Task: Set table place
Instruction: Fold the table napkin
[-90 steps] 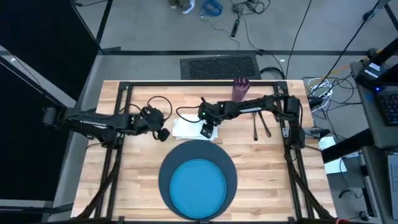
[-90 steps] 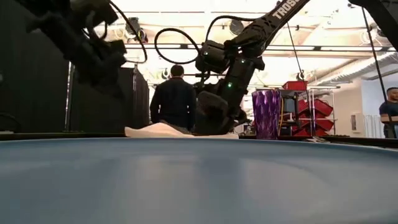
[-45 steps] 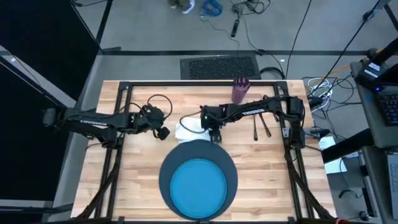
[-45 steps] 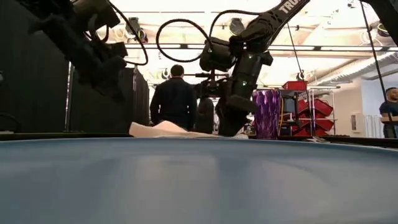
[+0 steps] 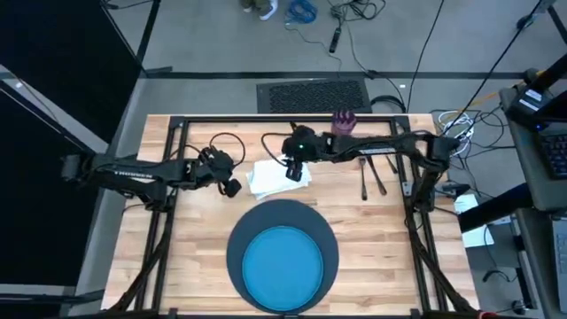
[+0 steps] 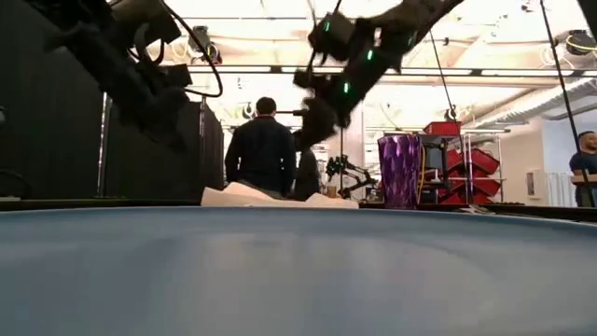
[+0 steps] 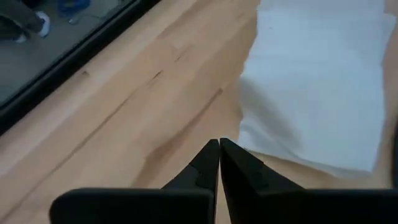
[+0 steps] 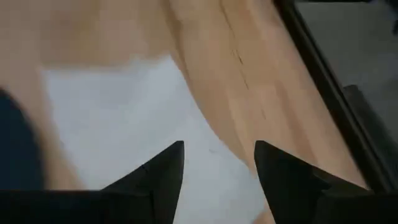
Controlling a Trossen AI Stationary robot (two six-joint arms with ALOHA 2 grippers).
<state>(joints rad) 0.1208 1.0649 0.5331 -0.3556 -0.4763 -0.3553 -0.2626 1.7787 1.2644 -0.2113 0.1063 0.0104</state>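
Napkin point(image 5: 278, 175) step in hand — it lies flat on the surface point(image 5: 372, 248) just beyond the charger point(image 5: 237, 232), which carries the blue plate point(image 5: 283, 260) at the near-edge centre. Right gripper point(image 5: 293, 171) hangs above the napkin, fingers point(image 8: 155, 171) released, holding nothing. Left gripper point(image 5: 232, 190) waits just beside the napkin's left edge, fingers point(image 7: 208, 165) clenched on nothing. Purple cup point(image 5: 343, 123) stands near the far edge; the cutlery point(image 5: 370, 177) lies toward the right edge. My read: next move is more work on the napkin. Cutlery is too small to sort out, and the charger rim blocks most of the low view.
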